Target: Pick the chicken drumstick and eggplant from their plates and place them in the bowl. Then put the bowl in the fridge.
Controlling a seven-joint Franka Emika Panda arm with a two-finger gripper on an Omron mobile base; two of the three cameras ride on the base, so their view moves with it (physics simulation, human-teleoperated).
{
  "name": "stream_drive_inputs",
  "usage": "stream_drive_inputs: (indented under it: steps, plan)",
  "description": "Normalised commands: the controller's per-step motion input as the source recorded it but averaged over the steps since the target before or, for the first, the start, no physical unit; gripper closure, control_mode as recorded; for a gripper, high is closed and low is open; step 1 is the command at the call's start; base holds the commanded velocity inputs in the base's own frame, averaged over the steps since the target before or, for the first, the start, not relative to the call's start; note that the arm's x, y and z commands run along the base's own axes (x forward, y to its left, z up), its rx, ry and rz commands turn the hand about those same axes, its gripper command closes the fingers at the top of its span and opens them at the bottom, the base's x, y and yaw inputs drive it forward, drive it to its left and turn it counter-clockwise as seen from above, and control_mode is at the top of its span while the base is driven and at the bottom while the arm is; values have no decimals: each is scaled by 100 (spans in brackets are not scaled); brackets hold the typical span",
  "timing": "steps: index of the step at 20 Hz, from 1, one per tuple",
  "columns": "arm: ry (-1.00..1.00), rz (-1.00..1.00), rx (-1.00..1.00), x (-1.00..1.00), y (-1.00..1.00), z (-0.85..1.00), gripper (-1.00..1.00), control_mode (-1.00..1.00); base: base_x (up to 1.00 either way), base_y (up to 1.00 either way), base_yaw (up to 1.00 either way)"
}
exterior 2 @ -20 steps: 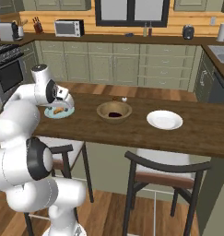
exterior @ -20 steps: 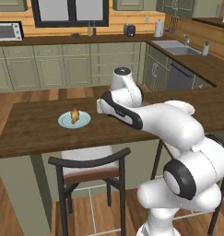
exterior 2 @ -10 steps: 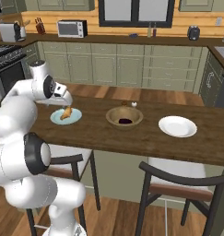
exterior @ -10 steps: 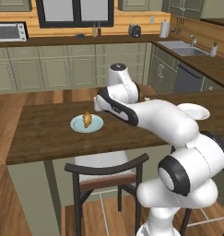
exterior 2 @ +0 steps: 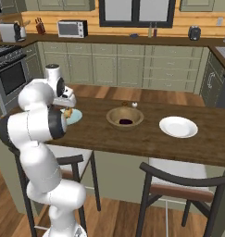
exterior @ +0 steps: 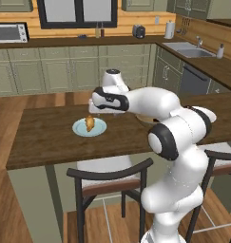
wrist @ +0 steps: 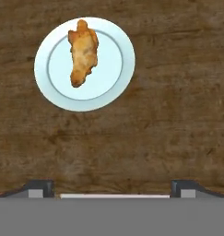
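Observation:
The golden-brown chicken drumstick [wrist: 83, 50] lies on the pale blue plate [wrist: 114, 79], at the upper left of the hand view. My gripper [wrist: 112, 187] hovers above the wooden counter beside that plate, open, with nothing between its fingers. In the left base view the gripper [exterior: 95, 111] hangs just right of the drumstick [exterior: 90, 123] and its plate [exterior: 79, 128]. The wooden bowl [exterior 2: 115, 115] stands mid-counter with the dark purple eggplant [exterior 2: 126, 121] inside. My arm partly covers the blue plate [exterior 2: 76, 117] in the right base view.
A white plate [exterior 2: 178, 126] with nothing on it sits on the counter right of the bowl. Two dark chairs [exterior 2: 178, 185] stand at the counter's near edge. Cabinets, a microwave [exterior 2: 70, 28] and a sink [exterior: 192, 52] line the back walls.
The base has driven, so both base views have shifted and the counter now looks nearer. The hand has stayed by the blue plate. The drumstick still lies on it.

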Motion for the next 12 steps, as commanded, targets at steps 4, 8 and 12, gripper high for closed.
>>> stream_drive_inputs:
  steps: [4,8,12]
  plan:
    - [7,0,0,68,44,-37,-100,-100,0,0,0]
    - [0,0,-4,43,27,-33,-100,-100,0,0,0]
    - [0,0,0,39,13,-60,-100,-100,0,0,0]
